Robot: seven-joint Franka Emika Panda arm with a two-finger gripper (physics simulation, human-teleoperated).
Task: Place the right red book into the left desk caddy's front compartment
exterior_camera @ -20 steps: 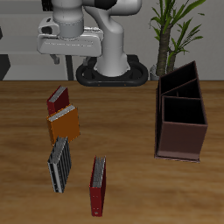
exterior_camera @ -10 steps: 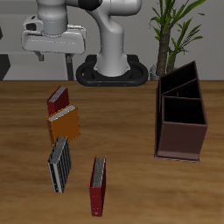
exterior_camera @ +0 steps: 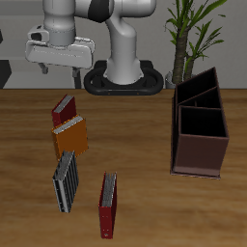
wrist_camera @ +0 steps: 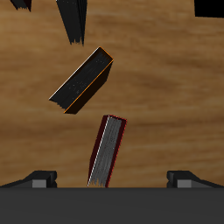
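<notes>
At the back of the bench point(exterior_camera: 135, 116), close to the robot's base, the pincer point(exterior_camera: 58, 66) hangs high over the row of books, empty. In the exterior view it is roughly above the left red book point(exterior_camera: 64, 109), the farthest back of the row. The book stands on its edge, pale pages showing, its long axis running slantwise from the front edge towards the robot. Just beside it, nearer the front, stands the orange book point(exterior_camera: 70, 136); then come a striped grey book point(exterior_camera: 66, 180) and the thin dark-red book point(exterior_camera: 108, 205). The right desk caddy point(exterior_camera: 200, 125) sits well apart across the bench, open-topped, its front compartment bare as far as can be seen. A potted plant point(exterior_camera: 188, 29) stands behind it.

From the wrist view the pincer point(wrist_camera: 112, 178) is spread wide — one fingertip shows at each side, nothing between them. The red book point(wrist_camera: 107, 150) lies between the finger lines, and its long axis points almost straight away from the camera, only slightly slanted. The orange book point(wrist_camera: 81, 79) lies beyond it at a stronger angle.

That pose looks deliberate: with the fingers either side of the book's thin dimension, a straight descent should let them close on the covers. The slight slant may want a small wrist turn first.
</notes>
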